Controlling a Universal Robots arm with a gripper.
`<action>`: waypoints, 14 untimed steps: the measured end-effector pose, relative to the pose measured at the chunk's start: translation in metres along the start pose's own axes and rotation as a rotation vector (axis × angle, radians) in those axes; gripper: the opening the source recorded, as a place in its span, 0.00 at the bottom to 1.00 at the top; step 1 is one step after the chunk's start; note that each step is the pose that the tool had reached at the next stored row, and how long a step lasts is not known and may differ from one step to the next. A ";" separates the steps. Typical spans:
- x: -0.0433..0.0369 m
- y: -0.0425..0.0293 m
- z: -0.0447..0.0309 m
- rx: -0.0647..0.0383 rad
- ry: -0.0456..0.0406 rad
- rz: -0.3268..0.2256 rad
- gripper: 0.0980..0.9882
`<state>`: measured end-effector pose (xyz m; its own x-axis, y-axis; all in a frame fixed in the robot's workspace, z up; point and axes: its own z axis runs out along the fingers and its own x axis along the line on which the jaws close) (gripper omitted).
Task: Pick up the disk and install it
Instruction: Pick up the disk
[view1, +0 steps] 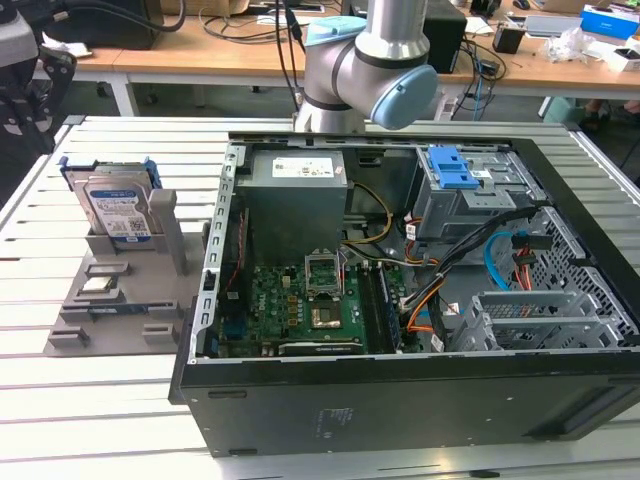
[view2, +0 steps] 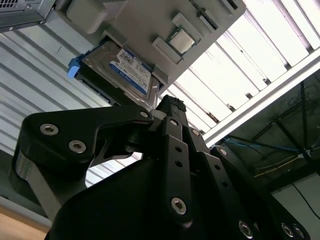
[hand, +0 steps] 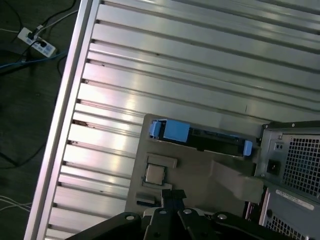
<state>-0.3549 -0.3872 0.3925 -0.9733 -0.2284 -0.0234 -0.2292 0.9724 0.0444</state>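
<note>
Over on the exterior view's left, the disk (view1: 115, 205) sat on edge in a grey stand (view1: 170, 235), leaning back a bit, with its blue-and-white label facing the camera and the blue carrier wrapped round its rim. That stand was parked on the slatted metal table (view1: 60, 420), just beside the open computer case (view1: 400, 410), so the disk was outside the case. A small square chip (view1: 97, 285) lay flat on the stand's near step, in front of the disk.

Inside the case you could see the green board (view1: 300, 300) on the left and a blue latch (view1: 450, 168) on a grey cage at the far right. The arm (view1: 370, 50) came in from the far side of the case.

In both wrist views the gripper (view2: 170, 104) (hand: 172, 196) hung over the stand (hand: 200, 170), clear of the disk (hand: 175, 131) and not touching anything I could make out. Its jaws looked pressed together with nothing pinched between them. The second wrist view had the disk's label (view2: 129, 67) and the chip (view2: 180, 40) both past the fingertips. The first wrist view caught the chip (hand: 154, 174) between the gripper and the disk, a corner of the case (hand: 295, 160), and a power strip (hand: 35, 41) down on the floor off the table's edge.
</note>
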 end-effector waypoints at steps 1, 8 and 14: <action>0.0000 0.0000 0.0000 0.000 0.0006 -0.013 0.01; 0.0000 0.0000 0.0000 -0.002 0.0035 -0.078 0.01; 0.0000 0.0000 0.0000 -0.003 0.0065 -0.145 0.01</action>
<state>-0.3549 -0.3872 0.3926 -0.9300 -0.3668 -0.0233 -0.3675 0.9290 0.0444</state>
